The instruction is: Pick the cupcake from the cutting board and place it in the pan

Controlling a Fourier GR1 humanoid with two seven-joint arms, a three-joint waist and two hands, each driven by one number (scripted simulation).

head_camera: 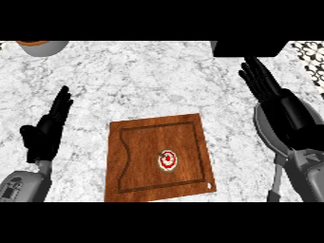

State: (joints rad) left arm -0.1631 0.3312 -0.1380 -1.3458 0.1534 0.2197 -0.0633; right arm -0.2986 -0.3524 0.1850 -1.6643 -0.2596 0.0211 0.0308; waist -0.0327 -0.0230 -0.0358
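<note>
A small cupcake with white and red topping sits on the wooden cutting board, right of the board's middle. My left hand stands to the left of the board, fingers straight and pointing up, touching nothing. My right hand is raised at the right, well beyond the board's right edge, its fingers straight and holding nothing. A black shape at the top right edge is not the pan; only part of it shows.
A grey bowl with an orange-brown inside is cut off at the top left. The marble counter stretches between the board and the far edge. Patterned tiles border the right side.
</note>
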